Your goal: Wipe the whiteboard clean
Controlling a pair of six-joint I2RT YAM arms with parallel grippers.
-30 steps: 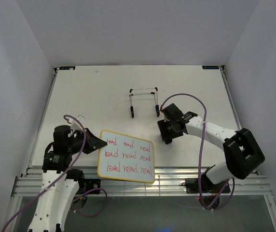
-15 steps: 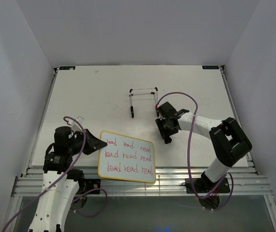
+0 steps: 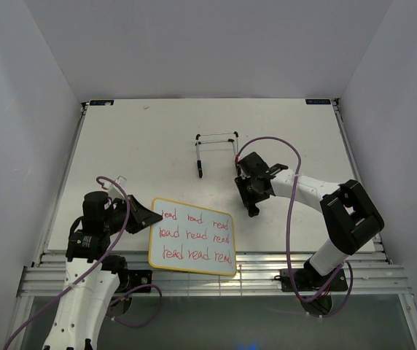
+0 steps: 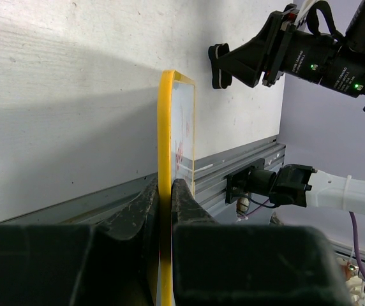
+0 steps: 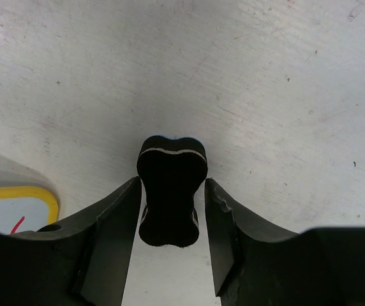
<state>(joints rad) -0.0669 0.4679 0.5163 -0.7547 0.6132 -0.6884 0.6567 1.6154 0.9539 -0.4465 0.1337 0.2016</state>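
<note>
The left gripper is clamping the whiteboard at its left edge. Past its far right corner, the outstretched right gripper is narrowly straddling the eraser, contact unclear.

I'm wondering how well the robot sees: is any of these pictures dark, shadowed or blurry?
Top view: even light, sharp, the red writing on the whiteboard legible. Left wrist view: a broad shadow on the table, the left fingers dark and blurred. Right wrist view: table grain crisp, the black eraser nearly featureless, the right fingers soft at the bottom edge.
</note>
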